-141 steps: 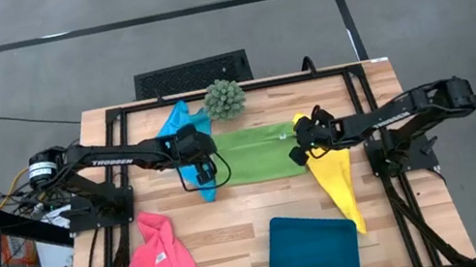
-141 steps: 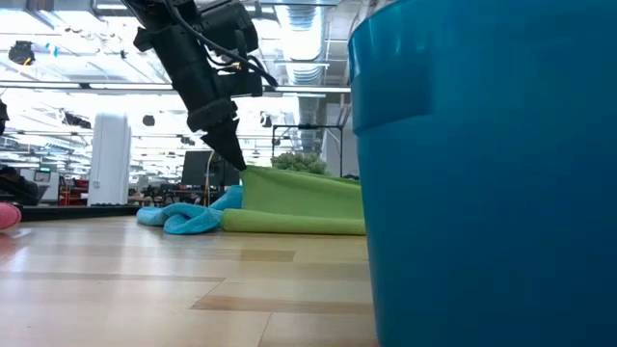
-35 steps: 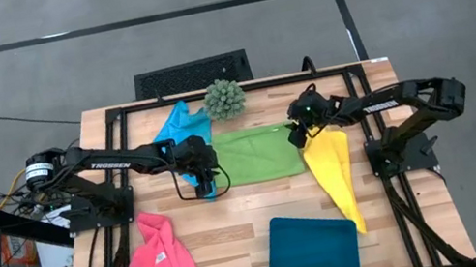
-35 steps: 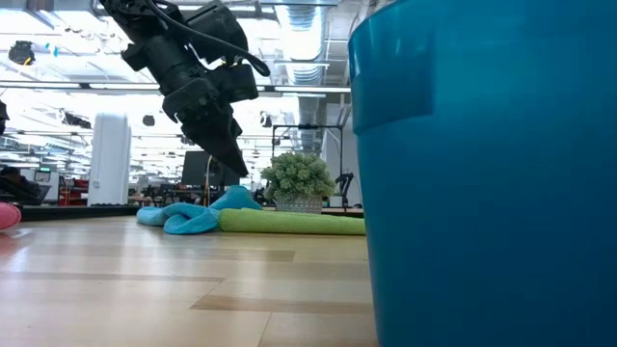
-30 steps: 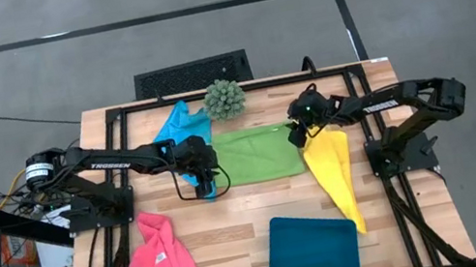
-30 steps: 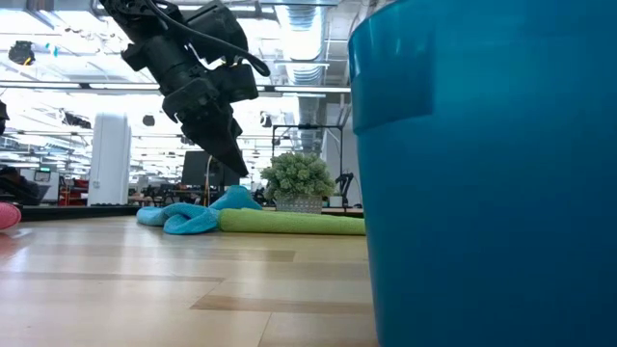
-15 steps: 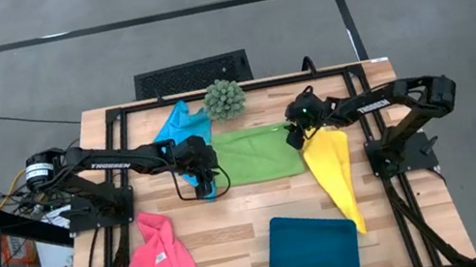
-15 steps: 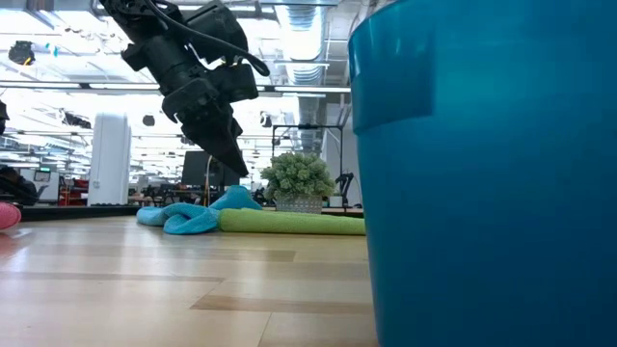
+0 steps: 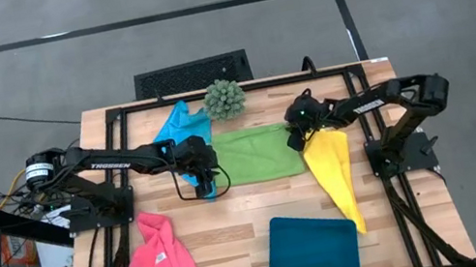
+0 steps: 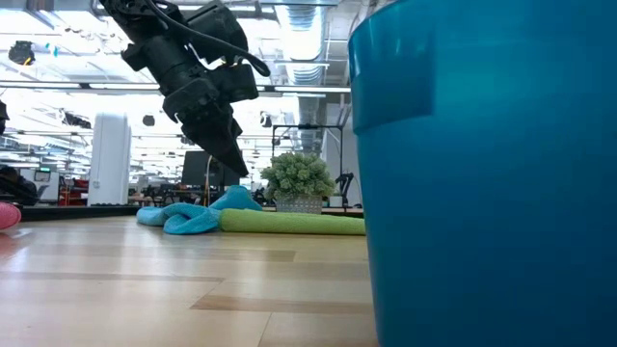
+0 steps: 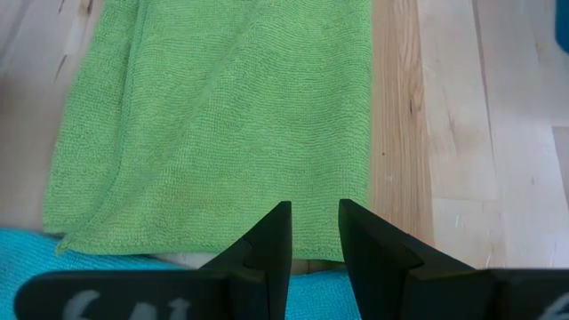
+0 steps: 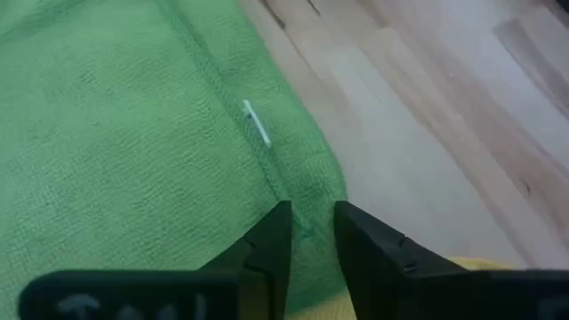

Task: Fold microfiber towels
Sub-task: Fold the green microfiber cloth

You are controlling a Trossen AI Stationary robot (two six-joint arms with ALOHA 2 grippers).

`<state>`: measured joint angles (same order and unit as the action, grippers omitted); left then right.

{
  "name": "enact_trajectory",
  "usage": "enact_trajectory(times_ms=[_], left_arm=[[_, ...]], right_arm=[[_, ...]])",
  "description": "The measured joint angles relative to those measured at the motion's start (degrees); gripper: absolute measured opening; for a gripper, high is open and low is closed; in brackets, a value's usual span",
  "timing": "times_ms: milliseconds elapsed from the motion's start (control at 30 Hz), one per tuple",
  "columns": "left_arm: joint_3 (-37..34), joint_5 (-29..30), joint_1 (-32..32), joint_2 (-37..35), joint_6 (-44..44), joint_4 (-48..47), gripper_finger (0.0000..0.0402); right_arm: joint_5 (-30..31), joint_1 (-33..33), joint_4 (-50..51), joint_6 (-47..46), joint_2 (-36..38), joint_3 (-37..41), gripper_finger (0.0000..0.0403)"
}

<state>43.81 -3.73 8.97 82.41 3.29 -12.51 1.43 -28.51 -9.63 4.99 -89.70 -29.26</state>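
From above, a wooden table holds a folded lime green towel at centre, with blue, yellow and pink towels around it. The left gripper sits at the green towel's left edge, the right gripper at its right edge. Only the wrist views show each pair of fingers standing narrowly apart, empty, over green cloth.

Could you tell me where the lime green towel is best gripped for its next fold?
Probably by the two corners of one short end of the lime green towel, coming down from above. It lies flat as a long band, already folded once, so pinching both layers there lets that end be carried over to the other.
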Motion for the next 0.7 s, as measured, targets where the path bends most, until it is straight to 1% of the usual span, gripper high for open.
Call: enact_trajectory(times_ms=[200,300,400,500,600,700], left_arm=[[0.0,0.0,0.0,0.0,-0.9,0.0,0.0087],[0.0,0.0,0.0,0.0,-1.1,0.0,0.0087],[0.0,0.0,0.0,0.0,-1.1,0.0,0.0087],[0.0,1.2,0.0,0.0,0.3,-0.6,0.0087],[0.0,4.4,0.4,-0.7,2.9,-0.9,0.0087],[0.0,4.7,1.9,-2.7,6.3,1.4,0.0087]], right_arm=[[0.1,0.0,-0.3,0.0,3.7,0.0,0.0043],[0.1,0.0,0.2,0.0,6.0,0.0,0.0026],[0.1,-0.2,0.4,0.0,7.7,0.0,0.0019],[0.1,-0.1,0.6,-0.4,8.0,0.0,0.0032],[-0.1,0.1,1.1,-1.1,8.0,0.0,0.0068],[-0.2,0.5,1.5,-2.0,8.0,0.0,0.0108]])
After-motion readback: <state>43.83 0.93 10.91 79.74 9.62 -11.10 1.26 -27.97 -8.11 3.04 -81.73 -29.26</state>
